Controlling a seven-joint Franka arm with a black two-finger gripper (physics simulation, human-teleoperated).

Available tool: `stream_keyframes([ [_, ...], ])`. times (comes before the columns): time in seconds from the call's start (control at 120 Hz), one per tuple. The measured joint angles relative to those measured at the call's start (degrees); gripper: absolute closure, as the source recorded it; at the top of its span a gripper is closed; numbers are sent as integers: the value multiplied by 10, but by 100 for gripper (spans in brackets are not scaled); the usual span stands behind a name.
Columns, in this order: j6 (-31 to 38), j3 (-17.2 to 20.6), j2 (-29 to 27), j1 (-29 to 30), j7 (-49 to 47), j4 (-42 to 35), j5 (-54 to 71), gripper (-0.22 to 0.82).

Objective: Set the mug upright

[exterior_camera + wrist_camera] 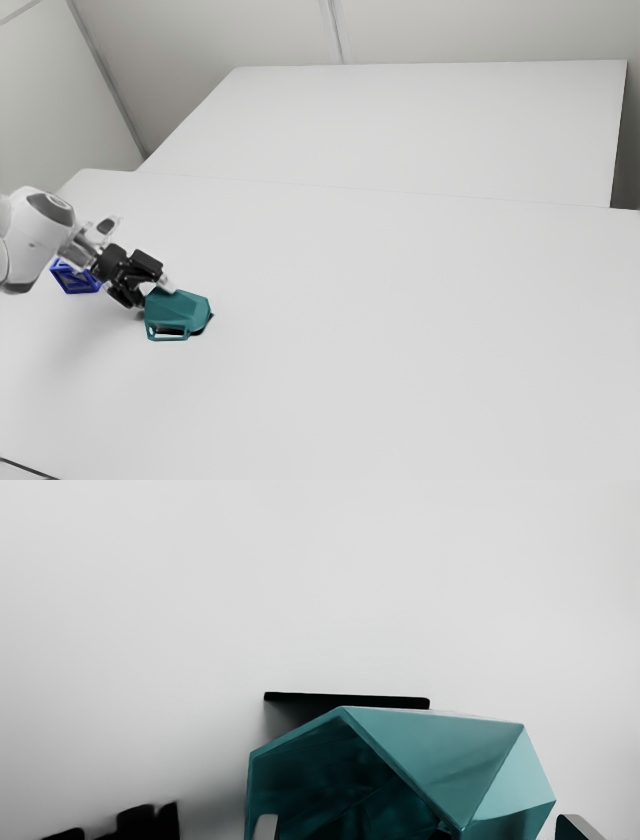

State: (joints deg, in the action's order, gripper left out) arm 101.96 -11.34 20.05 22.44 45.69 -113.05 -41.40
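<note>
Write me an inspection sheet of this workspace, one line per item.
Surface: smooth white table, lit evenly apart from soft shadows.
Job's things: teal faceted mug on its side, not yet upright.
Clutter: blue box-like object with slanted bars.
Hand: black two-finger hand, open at the mug, fingers wide apart.
Cables: thin dark line in the exterior view's near left corner; cannot tell if cable.
Surroundings: pale walls.
</note>
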Motion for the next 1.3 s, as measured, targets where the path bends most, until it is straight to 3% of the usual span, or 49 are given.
stream_keyframes([
  [0.167,-23,0,8,4,38,1,-33,4],
  [0.392,-38,1,6,4,77,2,-46,46],
  [0.533,-44,1,2,4,94,6,-50,59],
  [0.775,-50,11,-2,-3,117,7,-80,72],
  [1.042,-47,21,-25,-18,127,6,-102,77],
  [1.3,5,21,-68,-96,118,1,-55,78],
])
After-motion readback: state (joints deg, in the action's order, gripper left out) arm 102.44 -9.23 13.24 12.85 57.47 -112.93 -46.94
